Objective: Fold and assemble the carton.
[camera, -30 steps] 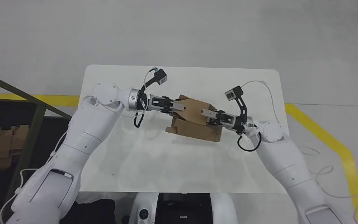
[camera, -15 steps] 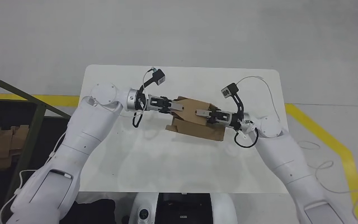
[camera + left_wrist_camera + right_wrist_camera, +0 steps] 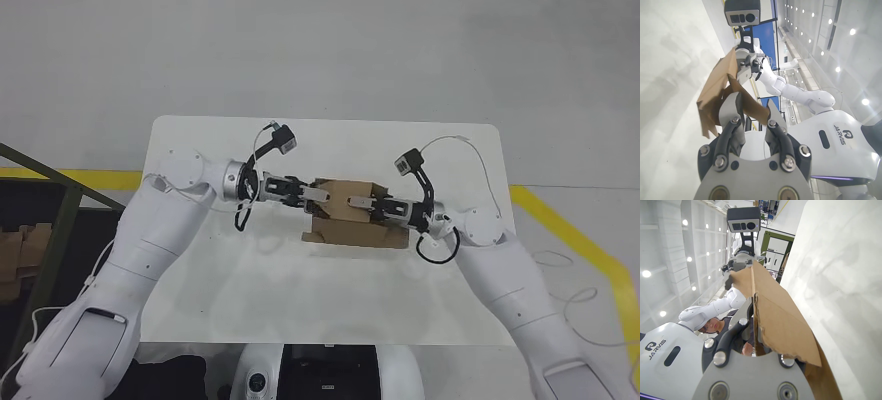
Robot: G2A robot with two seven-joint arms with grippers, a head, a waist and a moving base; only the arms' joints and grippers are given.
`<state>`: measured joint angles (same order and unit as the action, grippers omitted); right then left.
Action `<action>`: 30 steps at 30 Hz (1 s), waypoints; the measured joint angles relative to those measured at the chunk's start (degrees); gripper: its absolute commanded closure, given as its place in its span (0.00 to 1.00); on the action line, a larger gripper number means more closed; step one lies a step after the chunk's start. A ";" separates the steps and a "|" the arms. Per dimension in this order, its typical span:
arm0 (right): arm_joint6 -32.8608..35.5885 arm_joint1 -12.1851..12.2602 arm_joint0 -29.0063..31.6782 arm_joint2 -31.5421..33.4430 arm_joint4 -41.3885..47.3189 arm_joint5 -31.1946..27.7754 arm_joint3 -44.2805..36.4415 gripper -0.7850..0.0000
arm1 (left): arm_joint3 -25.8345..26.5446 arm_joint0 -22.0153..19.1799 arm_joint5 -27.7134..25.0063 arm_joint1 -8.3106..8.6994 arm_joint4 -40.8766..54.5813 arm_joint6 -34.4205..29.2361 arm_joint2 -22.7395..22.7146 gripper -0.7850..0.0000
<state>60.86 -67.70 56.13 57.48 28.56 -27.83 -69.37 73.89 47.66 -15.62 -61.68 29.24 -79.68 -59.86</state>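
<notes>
- Finds the brown carton point(image 3: 348, 214) held up above the white table point(image 3: 200, 290) by the right claw, partly opened into a box shape, with bare tabletop on every side of the carton.
- Meets the left claw point(image 3: 322, 195) at the end of the carton toward the robot's left, touching the cardboard there.
- Shows, from the left wrist, that claw standing open: fingers point(image 3: 728, 111) spread apart, with a loose flap of the carton lying slantwise across the gap just beyond the fingertips.
- Places the right claw point(image 3: 356, 203) at the opposite end of the carton, reaching in over its top edge.
- Shows, from the right wrist, one finger pad point(image 3: 750, 310) pressed flat against an edge-on wall of the carton, the claw closed on that wall; hides the other finger behind the cardboard.
- Confirms from the left wrist the same grip at the carton's far upper corner.
- Reveals a ragged, torn edge on the carton flap nearest the right claw.
- Leaves the carton's flaps unfolded, top and ends not yet closed.
</notes>
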 measured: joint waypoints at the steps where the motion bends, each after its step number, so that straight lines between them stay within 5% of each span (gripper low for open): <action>1: -0.40 0.01 0.19 0.07 -0.26 0.11 -0.19 1.00 | 0.38 0.15 0.04 0.04 0.22 -0.18 -0.13 0.25; 18: -3.64 -0.35 1.27 -0.50 -3.18 1.26 -1.45 1.00 | 4.61 1.35 0.31 0.39 1.90 -0.53 -1.30 0.28; 24: -4.12 -0.54 1.44 -0.82 -3.64 1.11 -2.23 1.00 | 3.96 0.83 0.42 0.07 0.95 0.86 -0.14 0.41; 30: -4.46 -0.65 1.68 -1.02 -4.47 1.19 -3.24 1.00 | 2.71 -0.66 0.06 -0.66 -0.35 2.21 2.30 0.41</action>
<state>56.40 -68.34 57.81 56.47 24.09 -26.64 -72.61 76.59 47.01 -15.56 -62.34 28.88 -77.47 -57.56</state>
